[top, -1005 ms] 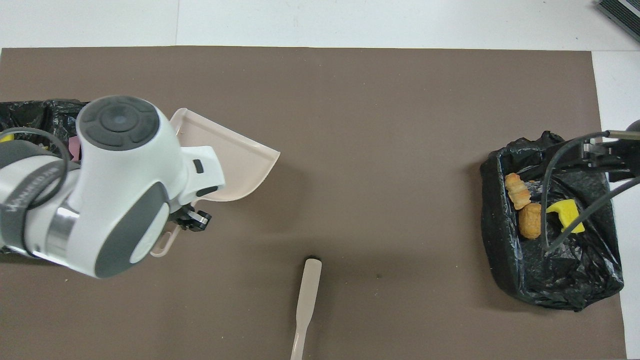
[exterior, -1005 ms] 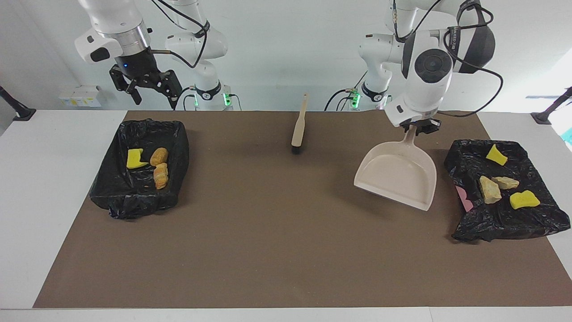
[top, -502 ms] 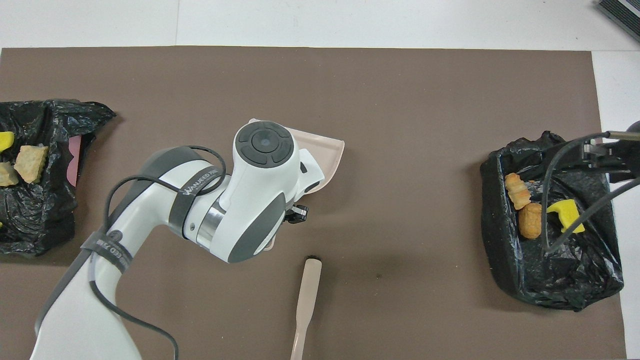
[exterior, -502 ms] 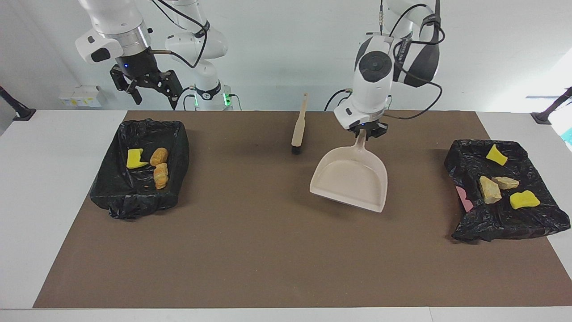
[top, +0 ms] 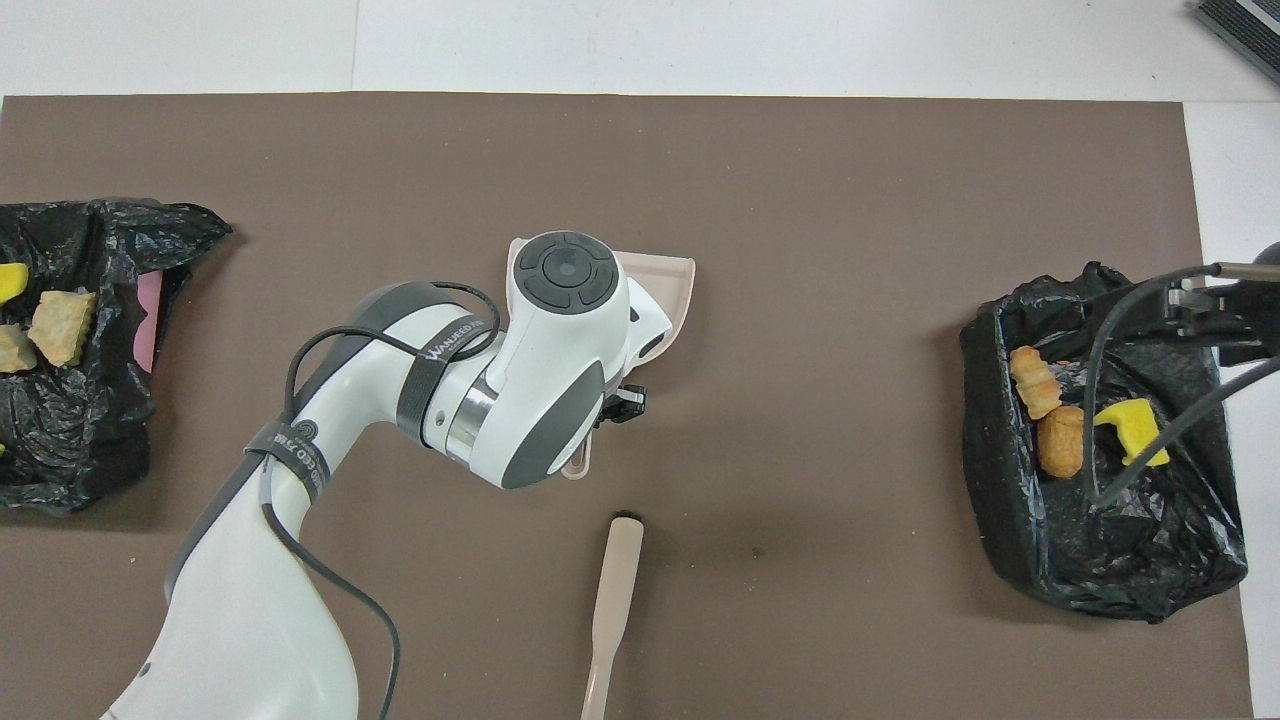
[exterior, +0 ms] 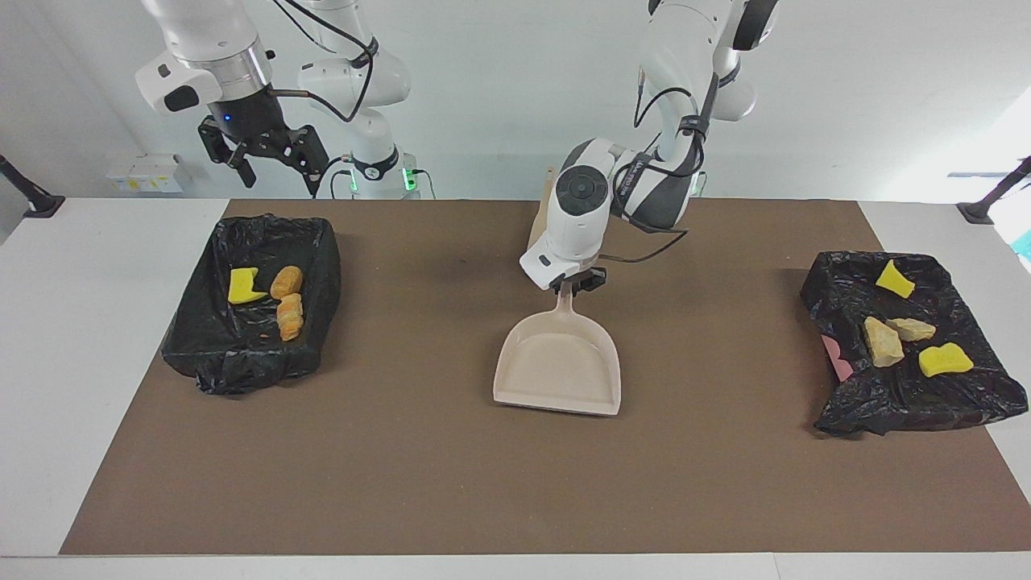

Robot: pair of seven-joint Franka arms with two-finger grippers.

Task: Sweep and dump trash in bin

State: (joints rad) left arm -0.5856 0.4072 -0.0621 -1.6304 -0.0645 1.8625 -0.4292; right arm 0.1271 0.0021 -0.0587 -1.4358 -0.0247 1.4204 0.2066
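Black liner marks the bin (exterior: pixel 250 302) directly below the right gripper (exterior: pixel 270 165), which waits raised with fingers spread. Trash inside: a yellow chunk (exterior: pixel 242 285) and two orange-brown bread pieces (exterior: pixel 287 304).

Mid-table, the left gripper (exterior: pixel 573 283) is pinched on the handle of the beige dustpan (exterior: pixel 558 366). Over the last few seconds it has carried the pan from beside the second lined bin (exterior: pixel 906 354) at the left arm's end to the table centre; the pan now sits level, mouth pointing away from the robots, empty. The brush (top: pixel 612 590) lies just robot-side of this gripper, untouched.

At the left arm's end, well away from the left gripper, the second bin holds two yellow chunks (exterior: pixel 944 359) and tan pieces (exterior: pixel 883 341).

Judgement: no scraps show loose on the brown mat (exterior: pixel 451 483); the pan looks to be on its way back to rest, so the task reads as nearly done.

Views: the facing view shows the grip on the handle and the pan's empty floor; overhead, the left arm covers most of the pan. Overhead shows part of the brush; in the facing view that arm hides most of it.
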